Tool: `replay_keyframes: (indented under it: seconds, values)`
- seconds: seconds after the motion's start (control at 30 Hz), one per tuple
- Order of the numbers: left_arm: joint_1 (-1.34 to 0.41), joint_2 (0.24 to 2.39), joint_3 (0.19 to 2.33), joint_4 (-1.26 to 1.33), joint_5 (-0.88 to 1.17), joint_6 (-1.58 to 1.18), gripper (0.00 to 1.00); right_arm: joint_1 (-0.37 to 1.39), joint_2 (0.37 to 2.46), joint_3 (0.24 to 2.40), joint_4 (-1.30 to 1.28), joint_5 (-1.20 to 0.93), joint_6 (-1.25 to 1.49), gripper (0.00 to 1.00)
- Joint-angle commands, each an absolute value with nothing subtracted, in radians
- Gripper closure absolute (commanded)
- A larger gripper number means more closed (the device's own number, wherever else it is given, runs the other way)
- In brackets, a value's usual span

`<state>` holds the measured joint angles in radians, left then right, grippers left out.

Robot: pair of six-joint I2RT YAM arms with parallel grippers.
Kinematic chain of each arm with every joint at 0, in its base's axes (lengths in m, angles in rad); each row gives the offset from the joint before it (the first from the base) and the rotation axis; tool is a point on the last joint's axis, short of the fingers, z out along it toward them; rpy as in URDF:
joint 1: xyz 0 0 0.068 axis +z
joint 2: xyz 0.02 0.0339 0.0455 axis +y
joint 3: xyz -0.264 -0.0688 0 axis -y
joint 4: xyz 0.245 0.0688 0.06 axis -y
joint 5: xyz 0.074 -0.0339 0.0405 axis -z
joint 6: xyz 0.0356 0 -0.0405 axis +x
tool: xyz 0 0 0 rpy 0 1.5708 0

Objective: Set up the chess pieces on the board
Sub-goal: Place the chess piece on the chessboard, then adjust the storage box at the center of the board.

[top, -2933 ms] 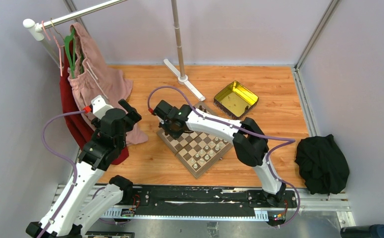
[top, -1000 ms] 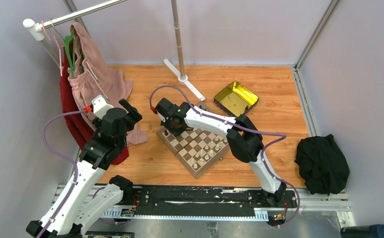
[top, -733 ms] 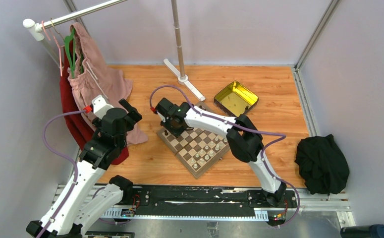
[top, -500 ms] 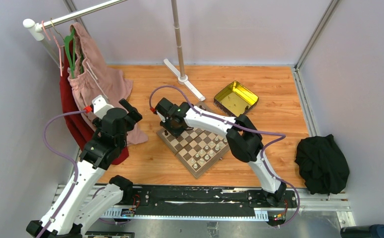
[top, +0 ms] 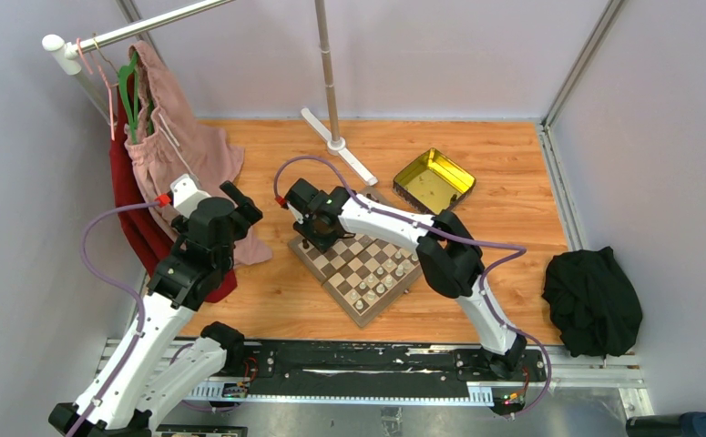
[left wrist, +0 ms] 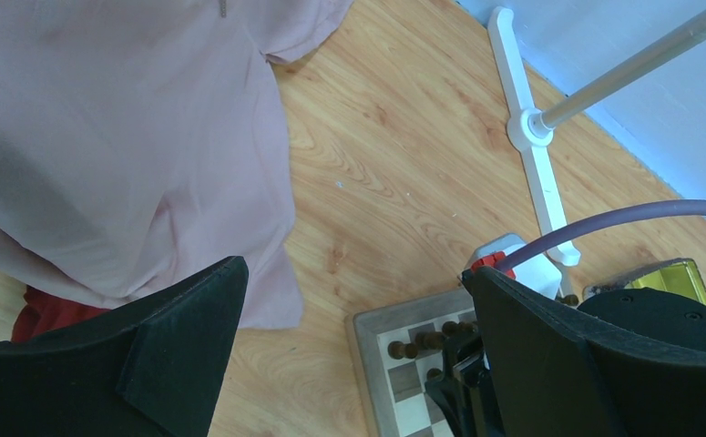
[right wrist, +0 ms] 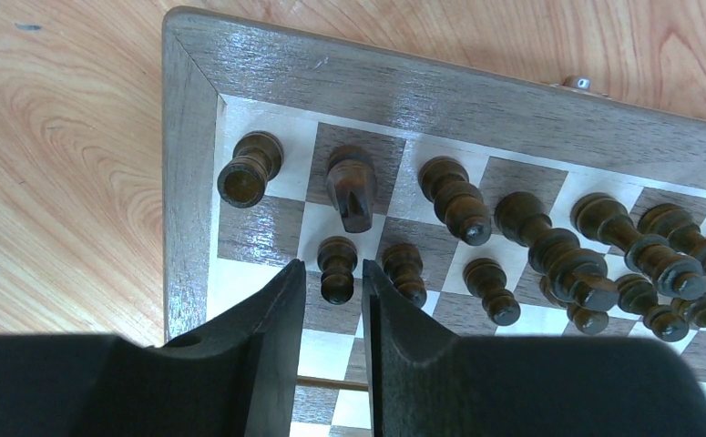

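- I see the surface as pale orange wood-grain planking, smooth and matt.
- A soft pink garment hangs in folds at the far left, and its hem lies on the surface.
- A crumpled black cloth sits in a heap at the right edge.
- The board lies flat mid-surface, turned cornerwise to me. It has glossy dark and cream checks inside a brown veneer border.
- A square yellow-gold tin, shiny inside, lies open beyond the board, apart from it.
- My left tool hangs released with its black wedge-shaped jaws wide and nothing between them.
- My right tool is over the board's left corner. It is released, with its jaws narrowly parted.
- The chess pieces under the right tool are dark turned wood, upright in two rows along the border. Pale ones stand nearer me.
- One dark pawn stands at the right jaw tips, with slivers of gap on both sides.
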<state>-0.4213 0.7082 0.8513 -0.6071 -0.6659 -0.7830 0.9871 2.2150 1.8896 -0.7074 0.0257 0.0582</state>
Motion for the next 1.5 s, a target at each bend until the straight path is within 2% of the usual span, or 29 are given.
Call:
replay_keyframes:
  seconds: [0.0, 0.43, 0.97, 1.47]
  values:
    - [-0.422, 0.709, 0.851, -0.589, -0.678, -0.799, 0.00, 0.977, 2.173, 1.898, -0.736, 0.025, 0.043, 0.66]
    - [-0.422, 0.721, 0.874, -0.575, -0.690, -0.796, 0.00, 0.977, 2.103, 1.871, -0.735, 0.025, 0.042, 0.65]
    - [-0.422, 0.865, 0.964, -0.496, -0.659, -0.764, 0.00, 0.954, 1.881, 1.764, -0.732, 0.128, 0.042, 0.62]
    - [-0.422, 0.943, 0.977, -0.449, -0.619, -0.746, 0.00, 0.652, 1.802, 1.596, -0.671, 0.149, 0.054, 0.58]
